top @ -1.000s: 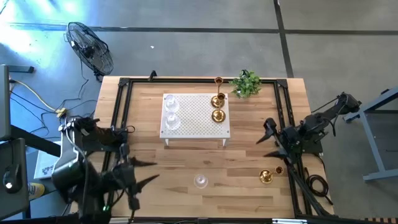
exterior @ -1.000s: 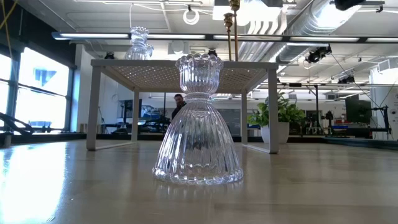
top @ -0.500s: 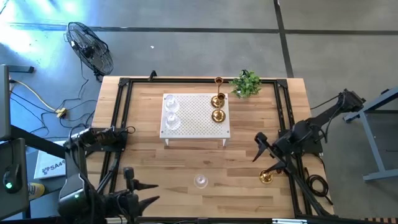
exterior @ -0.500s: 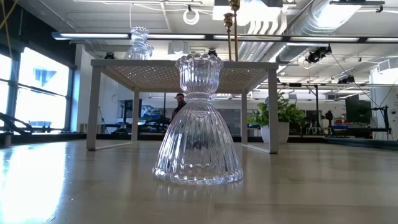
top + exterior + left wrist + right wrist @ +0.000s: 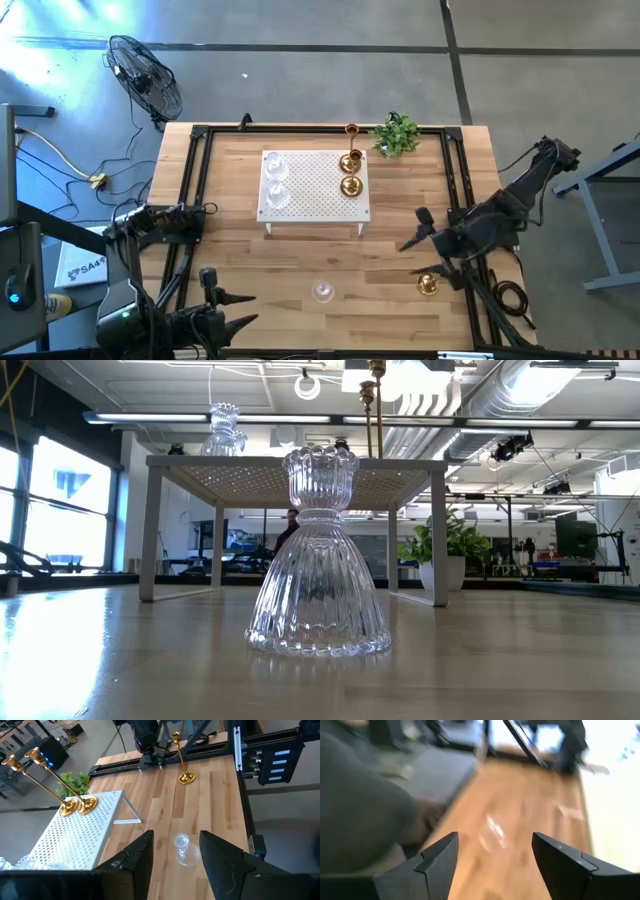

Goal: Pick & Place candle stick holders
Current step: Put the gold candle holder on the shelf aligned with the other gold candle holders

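Note:
A clear glass candle holder (image 5: pixel 322 291) stands upright on its round base near the table's near edge; it fills the low view (image 5: pixel 318 555). A tall gold holder (image 5: pixel 428 285) stands on its base at the near right. Two glass holders (image 5: pixel 276 180) and two tall gold holders (image 5: pixel 350 172) stand on the white perforated platform (image 5: pixel 313 205). My left gripper (image 5: pixel 248 308) is open and empty, left of the loose glass holder (image 5: pixel 185 850). My right gripper (image 5: pixel 412 230) is open and empty, beyond the loose gold holder and above the table.
A small green plant (image 5: pixel 396 134) stands at the far right of the table. Black rails (image 5: pixel 192 190) run along the table's left, right and far sides. Bare wood lies between the platform and the near edge. A fan (image 5: pixel 145 75) stands on the floor beyond the table.
My left gripper has drawn back toward the table's near edge and then held still. My right gripper has shifted a little toward the table's near edge and turned. The holders have stayed where they were.

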Controlling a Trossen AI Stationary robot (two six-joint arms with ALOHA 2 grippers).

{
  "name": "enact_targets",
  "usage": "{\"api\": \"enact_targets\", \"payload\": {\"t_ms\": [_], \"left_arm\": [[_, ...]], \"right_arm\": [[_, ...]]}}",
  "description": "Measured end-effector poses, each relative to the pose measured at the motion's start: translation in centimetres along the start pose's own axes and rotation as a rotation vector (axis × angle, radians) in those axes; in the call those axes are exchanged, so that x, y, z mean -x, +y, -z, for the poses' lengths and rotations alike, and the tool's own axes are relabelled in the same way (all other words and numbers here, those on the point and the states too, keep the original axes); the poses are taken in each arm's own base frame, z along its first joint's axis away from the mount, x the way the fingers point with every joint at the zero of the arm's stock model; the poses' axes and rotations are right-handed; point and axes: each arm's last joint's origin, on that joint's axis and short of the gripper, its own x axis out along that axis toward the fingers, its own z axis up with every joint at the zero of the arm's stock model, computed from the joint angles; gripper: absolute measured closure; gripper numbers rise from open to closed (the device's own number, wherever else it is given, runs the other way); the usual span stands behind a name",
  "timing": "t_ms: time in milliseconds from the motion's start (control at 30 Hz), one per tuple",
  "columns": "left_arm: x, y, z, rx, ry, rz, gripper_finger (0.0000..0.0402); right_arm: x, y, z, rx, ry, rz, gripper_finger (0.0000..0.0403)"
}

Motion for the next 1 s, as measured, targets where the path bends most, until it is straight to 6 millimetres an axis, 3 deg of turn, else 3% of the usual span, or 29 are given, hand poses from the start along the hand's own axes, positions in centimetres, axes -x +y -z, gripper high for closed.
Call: {"api": "enact_targets", "payload": {"t_ms": [433,833,1000], "left_arm": [[-0.3,-0.3,0.5,-0.019,0.017,-0.003,0.0247],[-1.4,-1.1,2.2,-0.102,0.013,-0.060,0.0247],[-1.4,-1.1,2.1,-0.070,-0.024,-0.083,0.0247]], "right_arm": [[-3.1,3.1,0.3,-0.287,0.604,0.262,0.0157],[-2.3,3.8,-2.6,-0.571,0.867,0.378,0.0157],[-1.3,3.6,-2.3,-0.707,0.946,0.489,0.0157]]}}
